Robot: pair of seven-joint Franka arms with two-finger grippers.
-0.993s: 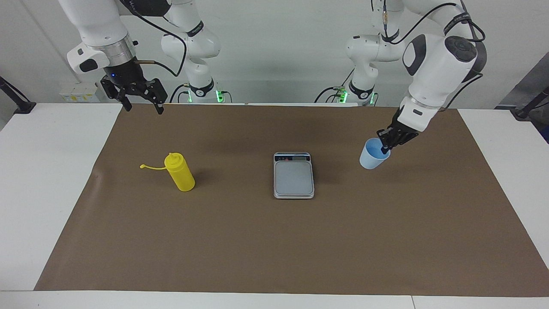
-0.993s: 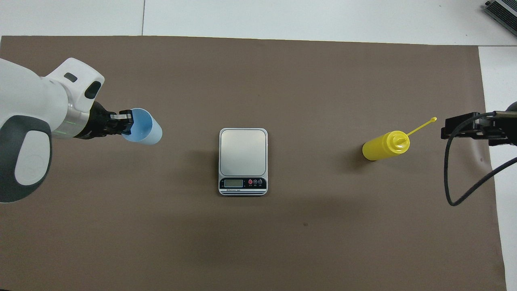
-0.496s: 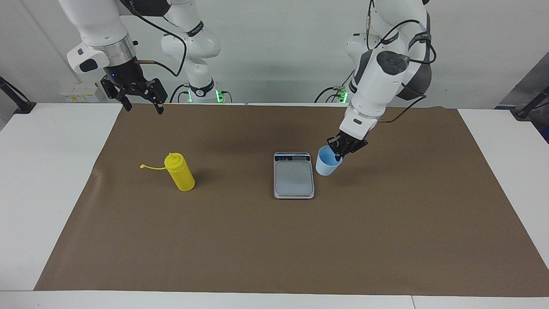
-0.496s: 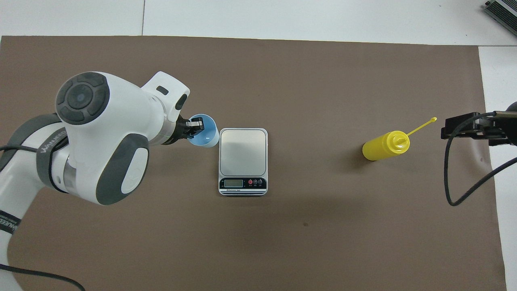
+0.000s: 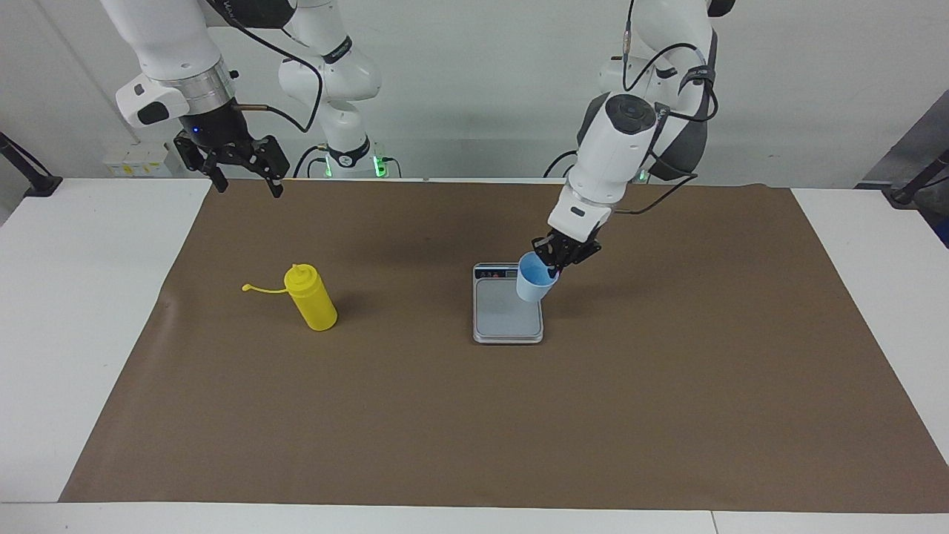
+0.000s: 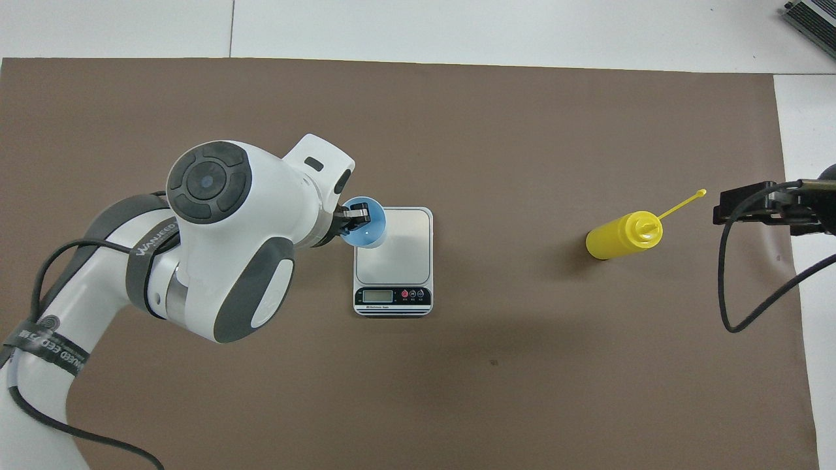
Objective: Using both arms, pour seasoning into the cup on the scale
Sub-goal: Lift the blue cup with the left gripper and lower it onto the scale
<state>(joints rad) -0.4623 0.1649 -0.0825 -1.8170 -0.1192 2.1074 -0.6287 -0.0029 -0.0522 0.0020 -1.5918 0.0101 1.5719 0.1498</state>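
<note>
A pale blue cup [image 5: 534, 277] hangs in the air over the edge of a flat silver scale [image 5: 507, 315] at the middle of a brown-covered worktop [image 5: 474, 415]. The left tool [image 5: 557, 261] is pinched closed on the cup's rim, one finger inside and one outside, and the cup tilts slightly. A yellow seasoning bottle [image 5: 312, 298] stands upright toward the right arm's end of the worktop, well apart from the scale, its cap strap sticking out sideways. The right tool [image 5: 245, 178] waits high above the worktop's edge with its fingers spread wide and nothing in them. To set the cup down well, the left arm should probably centre it over the weighing plate, level it, lower gently until the base sits flat, then let go. From overhead the left arm's bulk hides most of its tool, and only part of the right tool shows. The scale's display cannot be read.
</note>
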